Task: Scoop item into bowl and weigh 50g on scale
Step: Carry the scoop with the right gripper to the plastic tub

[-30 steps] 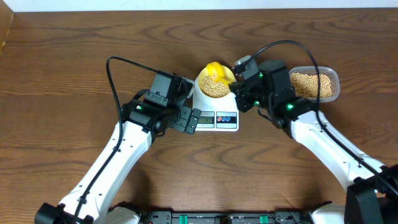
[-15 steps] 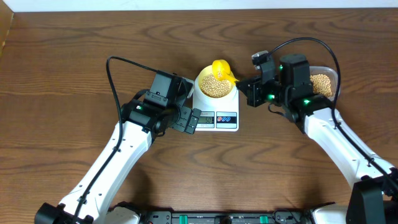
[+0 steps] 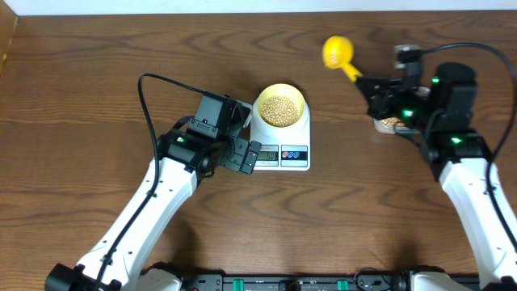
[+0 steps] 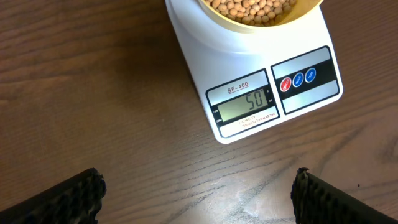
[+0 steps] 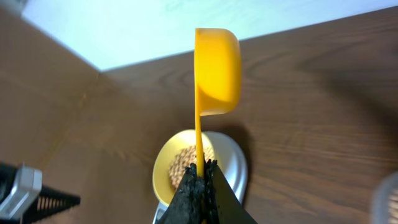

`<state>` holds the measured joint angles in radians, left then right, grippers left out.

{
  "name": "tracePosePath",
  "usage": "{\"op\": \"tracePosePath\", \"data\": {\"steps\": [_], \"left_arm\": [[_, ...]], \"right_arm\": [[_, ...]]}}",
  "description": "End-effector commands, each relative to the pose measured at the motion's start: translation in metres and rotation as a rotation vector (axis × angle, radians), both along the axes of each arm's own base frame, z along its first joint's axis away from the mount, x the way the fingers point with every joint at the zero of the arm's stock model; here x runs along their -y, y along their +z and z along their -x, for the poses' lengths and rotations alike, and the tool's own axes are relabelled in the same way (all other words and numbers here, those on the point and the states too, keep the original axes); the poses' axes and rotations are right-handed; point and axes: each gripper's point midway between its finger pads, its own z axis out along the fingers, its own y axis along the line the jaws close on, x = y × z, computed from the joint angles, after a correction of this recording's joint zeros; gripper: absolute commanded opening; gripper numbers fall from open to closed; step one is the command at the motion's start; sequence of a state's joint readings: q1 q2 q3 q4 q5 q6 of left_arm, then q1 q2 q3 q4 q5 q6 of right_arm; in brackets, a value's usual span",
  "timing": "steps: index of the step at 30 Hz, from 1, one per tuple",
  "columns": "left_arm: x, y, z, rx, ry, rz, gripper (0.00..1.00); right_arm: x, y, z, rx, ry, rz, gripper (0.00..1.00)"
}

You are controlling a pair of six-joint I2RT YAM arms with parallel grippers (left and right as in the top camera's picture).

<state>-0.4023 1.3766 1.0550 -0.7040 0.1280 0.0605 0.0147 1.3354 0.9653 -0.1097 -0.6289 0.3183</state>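
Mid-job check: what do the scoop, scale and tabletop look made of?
The scoop: probably plastic, uniform bright yellow, smooth, thin moulded handle. The scale: likely white plastic, faint sheen, rounded moulded edges. The tabletop: brown wood grain; solid wood or laminate, cannot tell.

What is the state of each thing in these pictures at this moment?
bowl: stands on the scale, filled with beans.
beans: heaped in the bowl.
scale: on, display reads 50.
scoop: held by its handle, tipped on its side, away from the bowl.
right hand: shut on the scoop.
left hand: open, holding nothing.
tub: mostly hidden behind the right arm.
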Motion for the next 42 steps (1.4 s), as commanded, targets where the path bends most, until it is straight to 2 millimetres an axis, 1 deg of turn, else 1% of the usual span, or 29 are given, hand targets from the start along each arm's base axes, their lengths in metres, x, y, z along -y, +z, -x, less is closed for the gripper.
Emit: {"op": "tracePosePath", "data": {"steps": [1, 4, 9, 12, 14, 15, 17, 19, 21, 22, 25, 29, 31, 36, 40, 42], "left_arm": [[0.0, 0.001, 0.0, 0.007, -0.012, -0.009, 0.98], [0.0, 0.001, 0.0, 0.007, -0.012, -0.009, 0.98], [0.0, 0.001, 0.0, 0.007, -0.012, -0.009, 0.98], [0.0, 0.001, 0.0, 0.007, -0.012, -0.009, 0.98], [0.0, 0.001, 0.0, 0.007, -0.012, -0.009, 0.98], [0.0, 0.001, 0.0, 0.007, -0.012, -0.009, 0.98], [0.0, 0.001, 0.0, 0.007, -0.012, -0.009, 0.98], [0.0, 0.001, 0.0, 0.007, -0.012, -0.009, 0.98], [0.0, 0.001, 0.0, 0.007, -0.012, -0.009, 0.98], [0.0, 0.001, 0.0, 0.007, -0.012, -0.009, 0.98], [0.0, 0.001, 0.0, 0.007, -0.012, -0.009, 0.98], [0.0, 0.001, 0.0, 0.007, -0.012, -0.009, 0.98], [0.0, 0.001, 0.0, 0.007, -0.012, -0.009, 0.98], [0.0, 0.001, 0.0, 0.007, -0.012, -0.009, 0.98], [0.0, 0.001, 0.0, 0.007, -0.012, -0.009, 0.98], [0.0, 0.001, 0.0, 0.008, -0.012, -0.009, 0.98]], "right_arm": [[0.021, 0.013, 0.002, -0.005, -0.043, -0.062, 0.01], [0.037, 0.011, 0.0, -0.018, -0.079, -0.066, 0.01], [0.057, 0.01, -0.002, -0.019, -0.13, -0.065, 0.01], [0.074, 0.008, -0.005, -0.024, -0.185, -0.057, 0.01], [0.091, -0.001, -0.003, -0.065, -0.245, -0.048, 0.01], [0.101, -0.009, -0.001, -0.102, -0.282, -0.043, 0.01], [0.116, -0.023, 0.007, -0.168, -0.328, -0.028, 0.01], [0.127, -0.032, 0.015, -0.21, -0.35, -0.023, 0.01], [0.138, -0.036, 0.02, -0.215, -0.362, 0.001, 0.01], [0.145, -0.039, 0.024, -0.211, -0.361, 0.048, 0.01], [0.155, -0.052, 0.033, -0.259, -0.401, 0.115, 0.01], [0.167, -0.072, 0.047, -0.337, -0.432, 0.229, 0.02], [0.173, -0.079, 0.053, -0.376, -0.458, 0.255, 0.02], [0.168, -0.091, 0.052, -0.427, -0.449, 0.21, 0.01], [0.164, -0.113, 0.051, -0.513, -0.452, 0.153, 0.01], [0.16, -0.12, 0.049, -0.54, -0.44, 0.116, 0.01]]}}
